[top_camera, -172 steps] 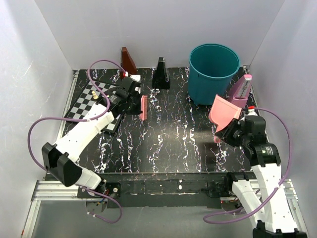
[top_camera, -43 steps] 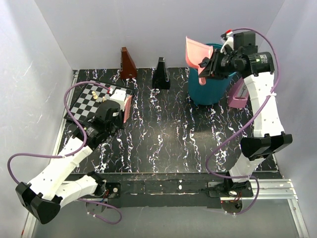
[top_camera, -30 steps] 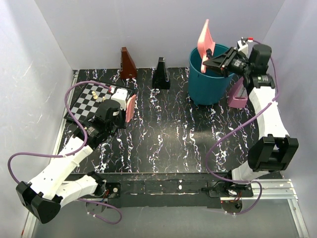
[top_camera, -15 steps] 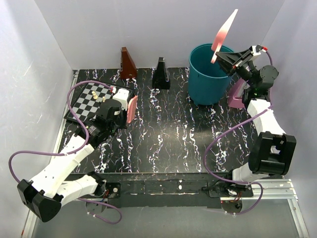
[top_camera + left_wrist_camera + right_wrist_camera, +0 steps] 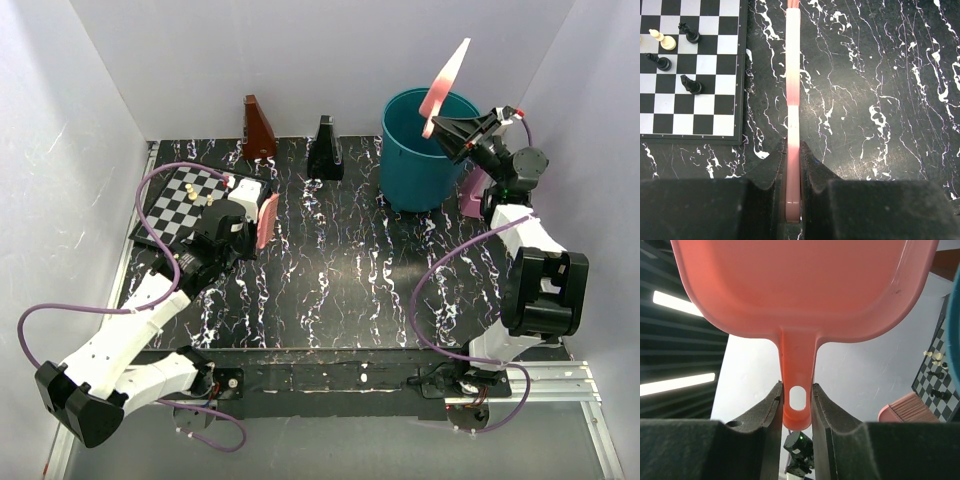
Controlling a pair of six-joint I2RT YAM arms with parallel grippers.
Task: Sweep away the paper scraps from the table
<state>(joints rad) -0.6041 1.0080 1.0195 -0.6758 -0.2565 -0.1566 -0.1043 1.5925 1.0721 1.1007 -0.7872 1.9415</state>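
Note:
No paper scraps show in any view; the bin's bottom is hidden. The table is black with white veining. My left gripper is well above the table's left side, shut on the handle of the pink brush, which points away beside the chessboard. My right gripper is raised at the back right, shut on the handle of the pink dustpan. The pan stands nearly upright above the rim of the teal bin.
A chessboard with a few pieces lies at the left. A brown wedge-shaped object and a black one stand along the back edge. A pink holder sits right of the bin. White walls enclose the table.
My right arm has swung the dustpan up from in front of the bin to over the bin's mouth and tipped it up on end. The left arm and brush have shifted a little to the left.

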